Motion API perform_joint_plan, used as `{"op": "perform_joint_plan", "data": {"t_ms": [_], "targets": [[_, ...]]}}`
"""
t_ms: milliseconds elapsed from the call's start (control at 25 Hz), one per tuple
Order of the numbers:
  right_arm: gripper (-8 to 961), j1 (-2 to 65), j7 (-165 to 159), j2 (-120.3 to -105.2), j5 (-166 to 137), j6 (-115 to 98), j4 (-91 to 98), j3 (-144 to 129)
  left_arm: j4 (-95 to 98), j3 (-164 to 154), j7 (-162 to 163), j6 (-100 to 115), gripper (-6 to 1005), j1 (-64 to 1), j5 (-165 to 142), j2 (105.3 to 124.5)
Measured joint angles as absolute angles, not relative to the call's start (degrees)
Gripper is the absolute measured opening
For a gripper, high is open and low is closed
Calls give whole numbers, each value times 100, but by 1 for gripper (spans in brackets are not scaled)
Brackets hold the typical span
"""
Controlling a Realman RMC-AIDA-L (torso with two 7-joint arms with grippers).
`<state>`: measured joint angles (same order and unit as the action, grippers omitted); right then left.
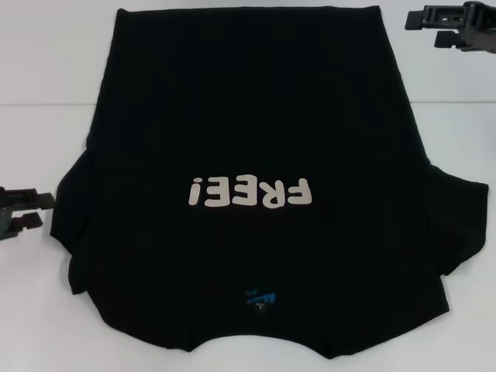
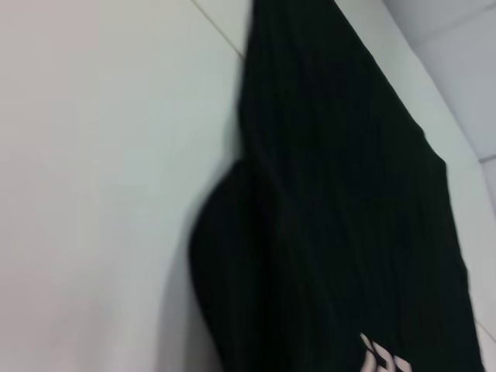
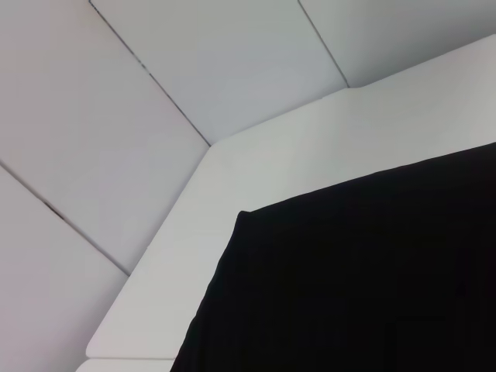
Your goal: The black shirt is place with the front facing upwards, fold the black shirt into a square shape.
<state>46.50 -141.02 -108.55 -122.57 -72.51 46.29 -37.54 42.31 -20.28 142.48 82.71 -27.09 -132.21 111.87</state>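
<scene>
You've got the black shirt (image 1: pixel 256 155) spread flat on the white table (image 1: pixel 46 93), front up, w/ the white "FREE!" print (image 1: pixel 249 192) reading upside down from the head cam, roughly mid-shirt. The collar edge is the near side of the shirt, toward the robot, w/ the small blue neck label (image 1: pixel 260 298) just inside it; the hem is the far side. Both sleeves flare out to either side of the print, lying flat, not folded in. Your left gripper (image 1: pixel 23 211) sits on the robot's left of the shirt, near the left sleeve but apart from the cloth, level w/ the print; its two fingers look slightly parted w/ nothing between them. Your right gripper (image 1: pixel 442 27) is off the shirt's far right corner by the hem, also clear of the cloth, fingers spread apart & empty. Left wrist cam shows the sleeve bulge and side edge of the shirt (image 2: pixel 333 217) against bare tabletop (image 2: pixel 101 194), plus a bit of the print. Right wrist cam shows one corner of the shirt (image 3: pixel 349 279) on the table (image 3: pixel 256 170), w/ wall panels (image 3: pixel 93 139) beyond the table edge.
</scene>
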Motion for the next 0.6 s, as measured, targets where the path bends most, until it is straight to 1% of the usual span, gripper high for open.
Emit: {"op": "perform_joint_plan", "data": {"t_ms": [40,320,600], "targets": [[884,4642,-14130,-10846,-12259,-7265,4632,-3748,4226,-2057,14233,8186,474,-2710,-13221,11189],[885,4584,-14150,-10828,-12261,-7301,4583,-3720,4010,-2477,13685,7407,472,-2801,-13220,11224],[884,4522,-14150,-10828,-12249,-7303,4555,-3713,3933,-2883,13565,6862,458,-2823,-13218,11307]]}}
